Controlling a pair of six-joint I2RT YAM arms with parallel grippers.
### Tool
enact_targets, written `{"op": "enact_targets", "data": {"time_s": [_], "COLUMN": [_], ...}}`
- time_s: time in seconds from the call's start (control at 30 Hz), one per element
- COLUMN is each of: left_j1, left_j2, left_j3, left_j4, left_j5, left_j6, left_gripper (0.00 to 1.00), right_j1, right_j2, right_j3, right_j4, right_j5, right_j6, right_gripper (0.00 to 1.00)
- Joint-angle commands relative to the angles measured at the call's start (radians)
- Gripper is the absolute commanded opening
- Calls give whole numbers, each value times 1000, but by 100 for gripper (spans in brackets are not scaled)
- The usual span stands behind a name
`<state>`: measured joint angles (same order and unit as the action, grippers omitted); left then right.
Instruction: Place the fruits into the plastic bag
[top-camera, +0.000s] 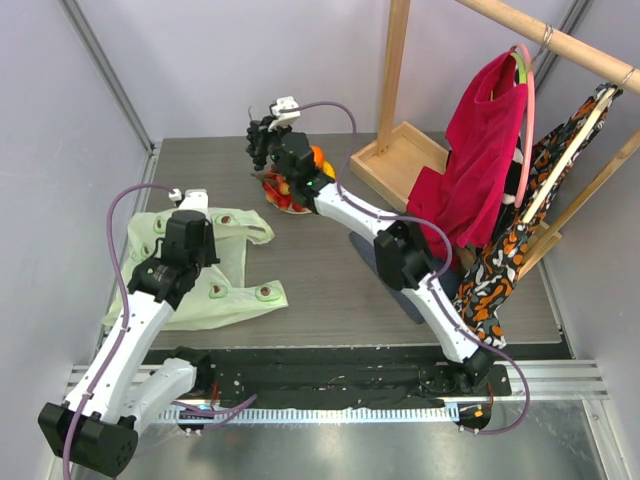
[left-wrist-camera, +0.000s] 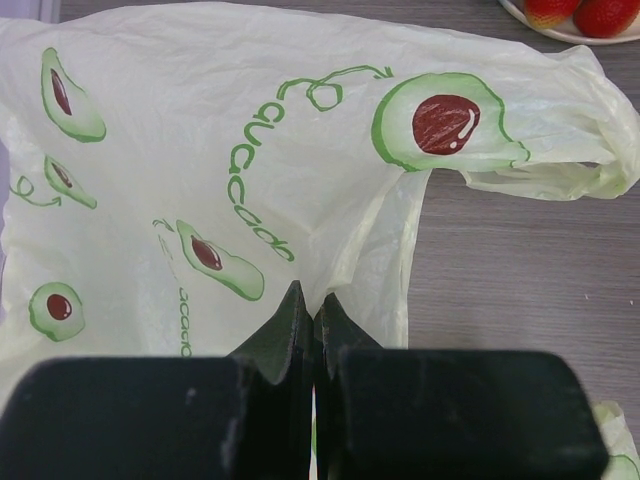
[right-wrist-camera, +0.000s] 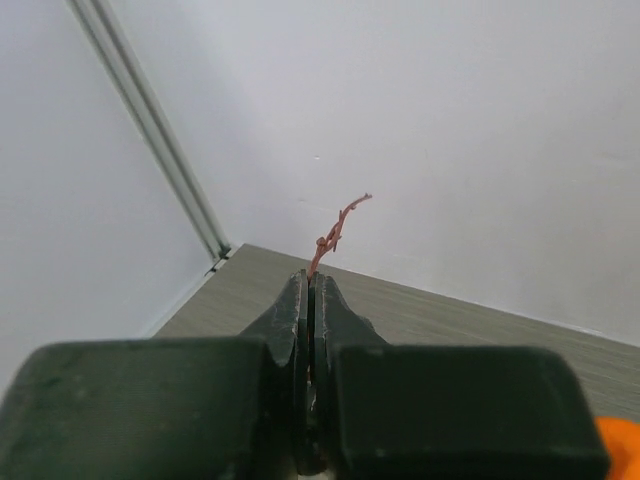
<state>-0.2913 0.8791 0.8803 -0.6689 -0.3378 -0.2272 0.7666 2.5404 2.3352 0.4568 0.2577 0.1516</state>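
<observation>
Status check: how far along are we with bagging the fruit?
Done: nothing yet. The bag is partly lifted off the table with no fruit visible in it.
In hand: the right gripper is shut on the stem of the grapes, lifted above the plate. The left gripper pinches a fold of the bag.
Left: bag the grapes, then the strawberries, orange and the rest on the plate.

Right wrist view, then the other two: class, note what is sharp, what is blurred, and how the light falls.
Right wrist view: grape stem crisp against an evenly lit wall, right gripper dark and softer. Left wrist view: plastic bag print sharp, no glare, left gripper near-black. Top external view: even light, soft shadows on the table.
</observation>
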Motion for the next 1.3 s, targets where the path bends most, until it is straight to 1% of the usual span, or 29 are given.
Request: {"op": "enact_targets", "data": {"time_s": [0.0, 0.1, 0.13, 0.17, 0.2, 0.23, 0.27, 0.3, 0.33, 0.37, 0.4, 0.43, 0.47, 0.53, 0.57, 0.67, 0.8, 0.9, 1.07, 1.27], "left_j1": [7, 7, 7, 9, 9, 9, 7, 7, 9, 7, 7, 9, 7, 7, 7, 9, 9, 7, 9, 9], "left_j2": [-29, -43, -43, -43, -42, -40, -35, -28, -22, -16, -5, -2, 3, 8, 11, 18, 31, 32, 26, 3], "left_j3": [6, 25, 32, 40, 57, 65, 72, 88, 94, 101, 121, 132, 144, 177, 186, 227, 243, 246, 240, 244], "left_j4": [61, 66, 60, 55, 52, 46, 42, 40, 38, 40, 34, 29, 29, 26, 25, 17, 17, 17, 20, 31], "left_j5": [49, 92, 105, 109, 117, 149, 170, 198, 219, 270, 293, 312, 336, 387, 402, 463, 552, 579, 579, 571], "left_j6": [9, -7, -17, -24, -47, -58, -73, -101, -115, -127, -138, -159, -167, -188, -195, -224, -259, -282, -294, -307], "left_gripper": [0, 0, 0, 0, 0, 0, 0, 0, 0, 0, 0, 0, 0, 0, 0, 0, 0, 0, 0, 0], "right_j1": [11, 11, 11, 11, 13, 13, 13, 13, 13, 13, 13, 14, 14, 16, 16, 19, 28, 42, 77, 97], "right_j2": [-341, -466, -550, -589, -633, -711, -756, -796, -872, -908, -939, -972, -1027, -1083, -1133, -1209, -1252, -1269, -1246, -1180], "right_j3": [-209, -377, -420, -501, -542, -580, -656, -695, -732, -788, -806, -833, -849, -898, -918, -996, -1054, -1086, -1151, -1205], "right_j4": [170, 164, 158, 154, 149, 137, 132, 131, 122, 108, 82, 19, -6, -67, -79, -96, -104, -66, 40, 72], "right_j5": [-73, -135, -143, -150, -158, -179, -193, -205, -230, -244, -280, -317, -336, -366, -392, -457, -520, -558, -589, -569], "right_j6": [-32, -35, -35, -35, -37, -37, -40, -34, -34, -34, -38, -43, -40, -34, -21, 22, 91, 150, 241, 267], "right_gripper": [1, 1, 1, 1, 1, 1, 1, 1, 1, 1, 1, 1, 1, 1, 1, 1, 1, 1, 1, 1]}}
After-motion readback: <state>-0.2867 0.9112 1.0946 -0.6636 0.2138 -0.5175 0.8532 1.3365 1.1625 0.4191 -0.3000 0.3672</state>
